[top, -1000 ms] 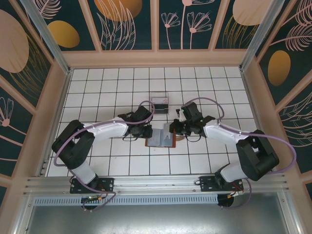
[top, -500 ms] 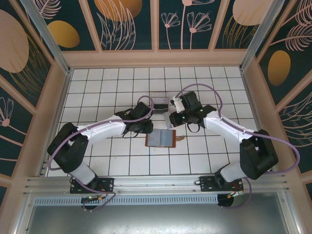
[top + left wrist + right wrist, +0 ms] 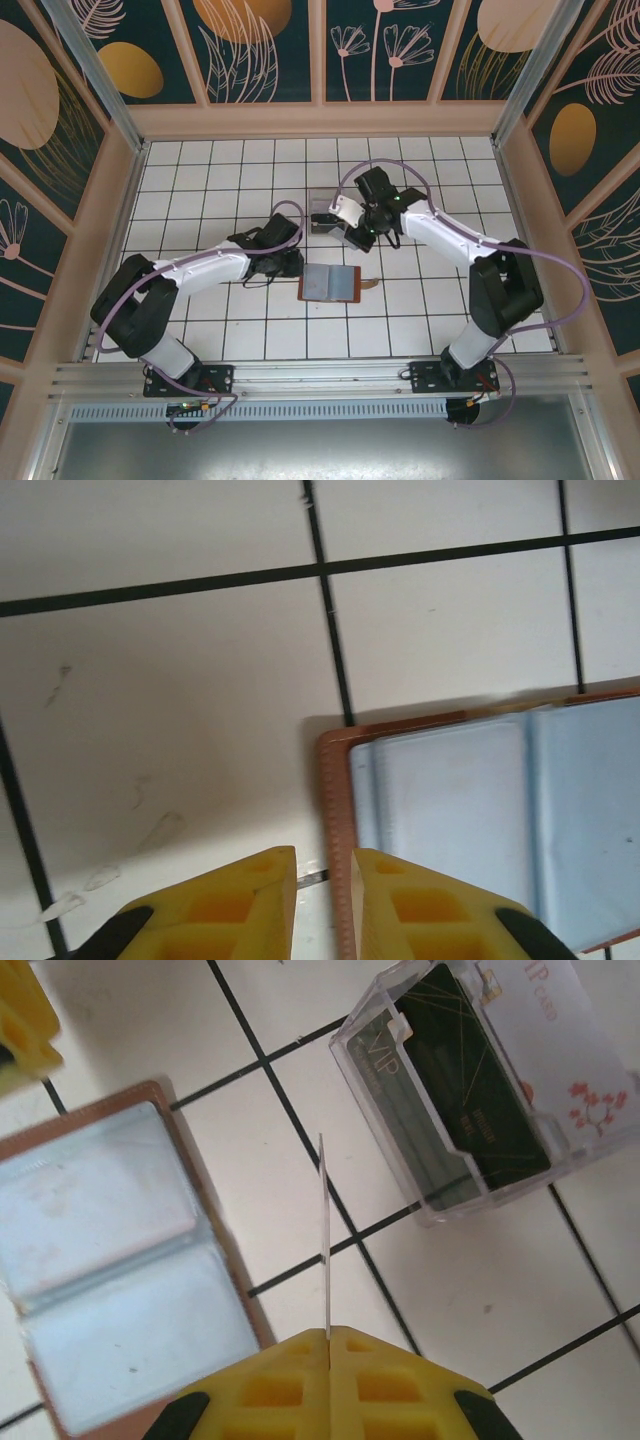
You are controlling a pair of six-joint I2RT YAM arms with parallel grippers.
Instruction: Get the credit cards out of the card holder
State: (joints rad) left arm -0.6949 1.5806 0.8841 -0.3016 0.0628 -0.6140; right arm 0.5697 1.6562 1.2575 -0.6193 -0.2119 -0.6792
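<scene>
Pinching a thin credit card [image 3: 324,1240] edge-on, right fingers [image 3: 285,1385] closed, left fingers [image 3: 235,905] slightly parted, empty, at card holder [image 3: 470,810] edge

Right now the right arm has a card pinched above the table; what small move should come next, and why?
Probably carry it a little further toward the clear box and lower it in. The right fingers pinch the card edge-on, over bare tile between the open card holder and the box, which already holds a dark card and a pale card.
</scene>
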